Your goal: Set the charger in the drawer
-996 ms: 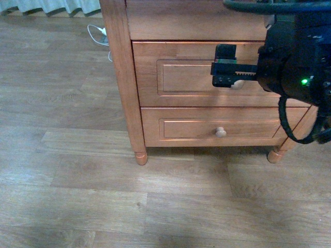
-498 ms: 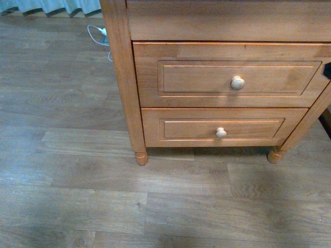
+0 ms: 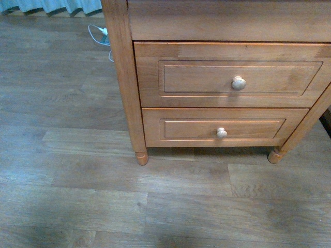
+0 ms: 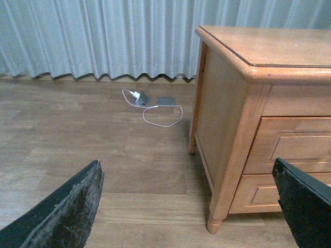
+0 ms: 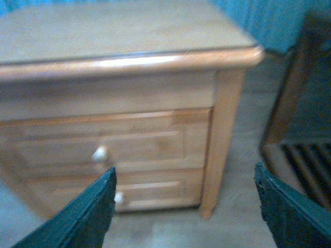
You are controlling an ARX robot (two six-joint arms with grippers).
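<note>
From the front, the drawer (image 3: 227,75) stood shut, neither arm in sight. My left gripper (image 4: 191,206) was spread wide and empty; a plug with a white cable sat in a floor (image 4: 77,134) socket by the curtain. My right gripper (image 5: 183,212), in a blurred view, seemingly gaped too. I judged the charger was already in the drawer.

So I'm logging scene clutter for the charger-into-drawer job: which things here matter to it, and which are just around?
Job:
- charger, out of sight, likely in the upper drawer
- upper drawer, shut, larger knob
- left gripper and right gripper, both open and empty

Just around:
- lower drawer, shut
- plug with its white cable, in a floor socket by the curtain
- flat grey item beside the socket
- curtain
</note>
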